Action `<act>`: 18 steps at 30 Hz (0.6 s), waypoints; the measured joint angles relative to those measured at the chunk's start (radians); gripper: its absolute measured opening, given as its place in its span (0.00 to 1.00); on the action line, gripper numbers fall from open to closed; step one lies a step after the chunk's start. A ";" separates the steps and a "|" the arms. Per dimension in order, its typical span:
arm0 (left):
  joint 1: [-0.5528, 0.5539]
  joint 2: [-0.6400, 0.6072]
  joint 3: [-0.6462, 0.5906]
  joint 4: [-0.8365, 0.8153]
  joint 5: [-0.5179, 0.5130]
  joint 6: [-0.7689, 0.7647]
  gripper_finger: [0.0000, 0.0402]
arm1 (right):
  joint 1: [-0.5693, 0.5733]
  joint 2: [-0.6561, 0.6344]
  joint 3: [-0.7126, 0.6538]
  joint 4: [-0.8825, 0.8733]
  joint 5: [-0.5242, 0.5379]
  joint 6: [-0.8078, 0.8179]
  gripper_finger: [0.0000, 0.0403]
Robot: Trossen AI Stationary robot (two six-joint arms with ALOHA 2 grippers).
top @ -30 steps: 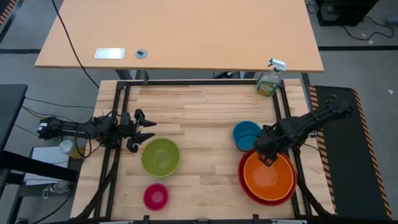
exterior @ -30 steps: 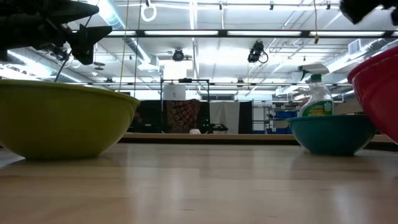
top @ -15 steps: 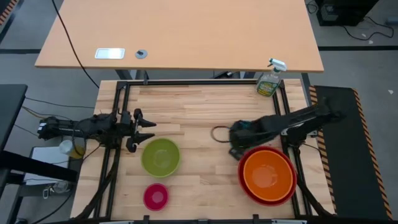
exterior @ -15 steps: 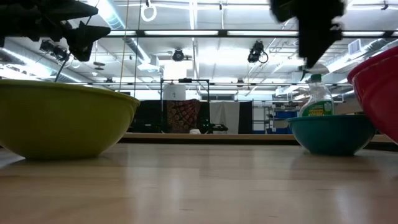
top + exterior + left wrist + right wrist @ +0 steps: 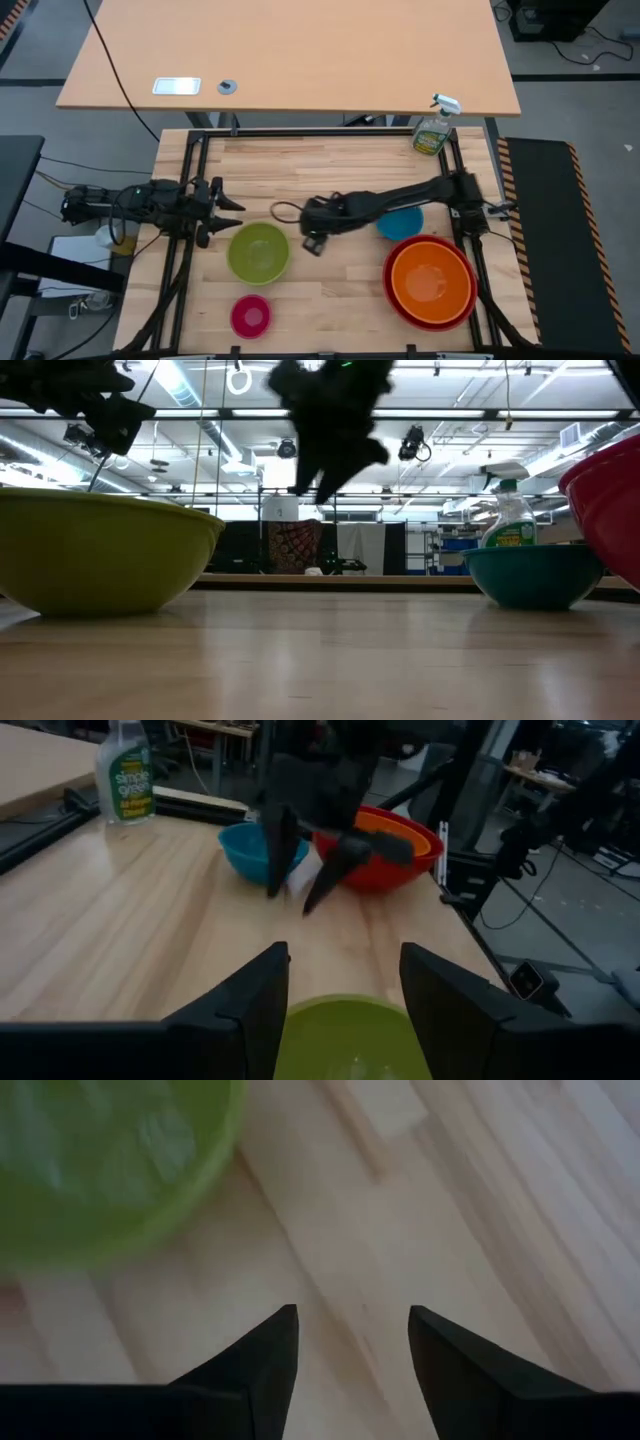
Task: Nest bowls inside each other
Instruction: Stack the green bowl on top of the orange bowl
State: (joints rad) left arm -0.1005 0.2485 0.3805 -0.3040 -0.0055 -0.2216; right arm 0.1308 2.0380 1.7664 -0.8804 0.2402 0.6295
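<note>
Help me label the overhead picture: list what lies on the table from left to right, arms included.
Left gripper → pink bowl → green bowl → right gripper → blue bowl → orange bowl nested in the red bowl.

Orange bowl (image 5: 431,281) sits nested in red bowl (image 5: 392,297), well right of the right gripper (image 5: 312,240). Blue bowl (image 5: 402,223) lies between. Green bowl (image 5: 258,251) just left of it; pink bowl (image 5: 250,316) beyond.
</note>
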 joint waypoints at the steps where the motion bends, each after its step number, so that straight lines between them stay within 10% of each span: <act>1: 0.000 0.000 0.000 0.000 0.000 -0.003 0.48 | -0.007 0.035 0.039 0.004 0.002 0.008 0.49; 18: 0.001 0.000 0.000 0.000 -0.001 -0.011 0.48 | -0.028 0.354 0.407 0.069 0.002 -0.057 0.51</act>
State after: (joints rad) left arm -0.0998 0.2485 0.3801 -0.3038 -0.0062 -0.2323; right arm 0.1032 2.3924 2.1732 -0.8118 0.2420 0.5723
